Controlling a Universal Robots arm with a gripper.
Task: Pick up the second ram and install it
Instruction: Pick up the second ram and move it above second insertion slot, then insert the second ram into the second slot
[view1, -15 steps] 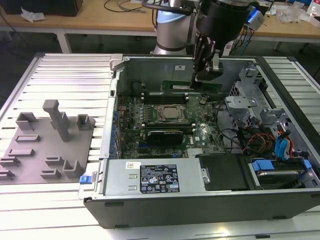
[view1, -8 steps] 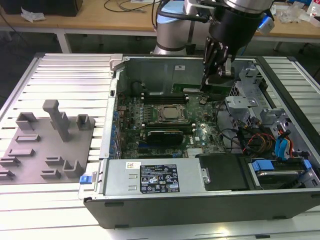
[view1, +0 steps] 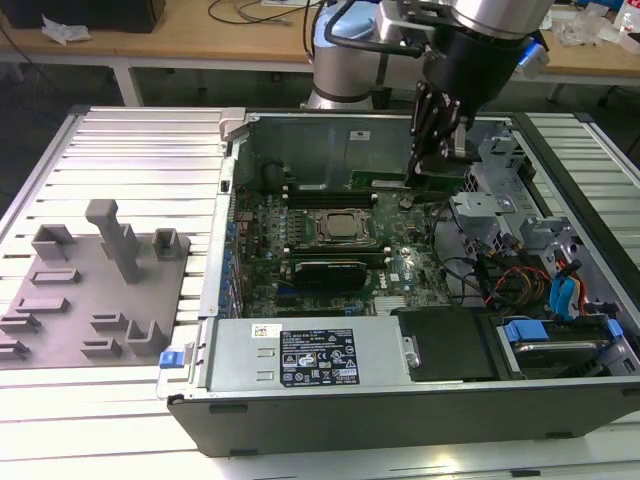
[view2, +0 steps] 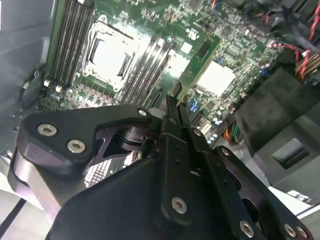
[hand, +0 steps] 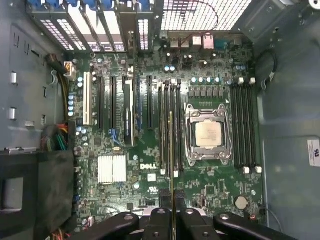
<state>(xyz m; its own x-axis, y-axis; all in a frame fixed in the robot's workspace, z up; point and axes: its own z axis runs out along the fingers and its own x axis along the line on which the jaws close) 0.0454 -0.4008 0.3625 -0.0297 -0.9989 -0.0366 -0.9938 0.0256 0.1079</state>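
Gripper (hand: 173, 200), fingers pinched on the second ram (hand: 171, 150) held edge-on, hangs over the motherboard (hand: 125, 200); the stick's long axis runs parallel to the memory slots (hand: 170, 127) just beside the processor socket (hand: 207, 135), directly beneath.

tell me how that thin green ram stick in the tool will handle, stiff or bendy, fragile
Probably stiff: the ram stick runs dead straight from the tool, no sag. Likely light, being very thin edge-on. Possibly fragile: a pinched bare board could tilt if pushed sideways.
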